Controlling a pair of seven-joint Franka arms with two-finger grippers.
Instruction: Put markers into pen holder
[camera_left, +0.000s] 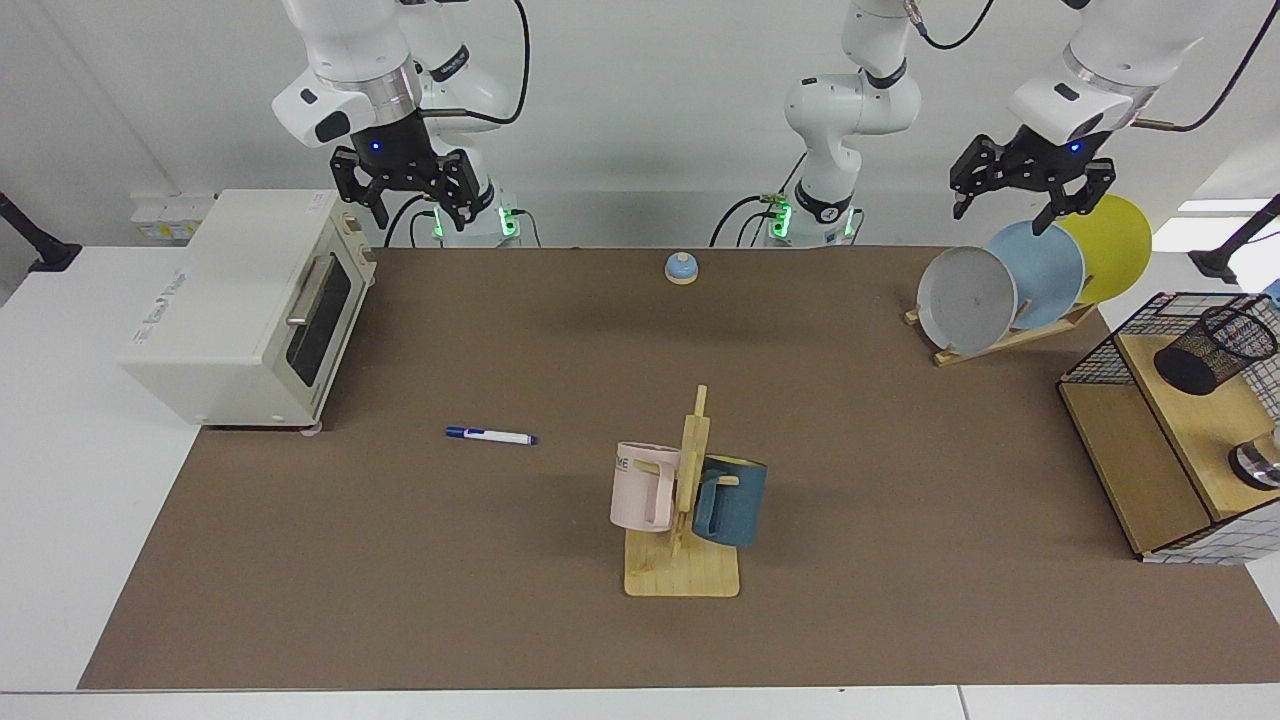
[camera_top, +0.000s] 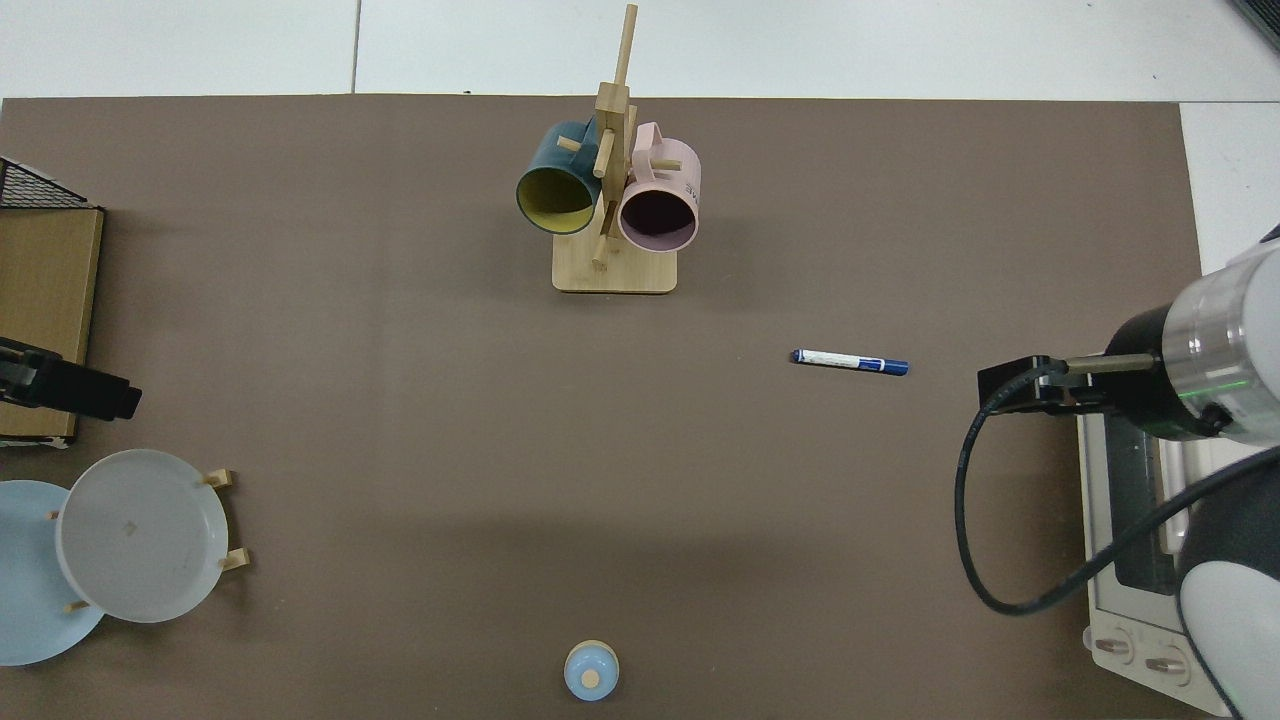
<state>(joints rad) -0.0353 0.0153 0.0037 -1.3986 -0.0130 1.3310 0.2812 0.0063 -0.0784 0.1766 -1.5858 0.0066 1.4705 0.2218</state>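
Observation:
The marker (camera_left: 490, 435) (camera_top: 850, 361), white-barrelled with a dark blue cap, lies flat on the brown mat left of centre in the facing view. The pen holder (camera_left: 1215, 348), a black mesh cup, leans tilted on the wooden shelf inside the wire basket frame (camera_left: 1090, 360) at the far right; it is out of the top view. My right gripper (camera_left: 412, 205) hangs open and empty high above the toaster oven's back corner, far from the marker. My left gripper (camera_left: 1010, 205) hangs open and empty above the plate rack, left of the pen holder.
A white toaster oven (camera_left: 250, 300) stands at the left. A wooden mug tree (camera_left: 685, 500) with a pink and a blue mug stands in the middle front. Three plates lean in a rack (camera_left: 1020, 285). A small blue bell (camera_left: 681, 267) sits at the back. A shiny round metal object (camera_left: 1258, 462) rests on the shelf.

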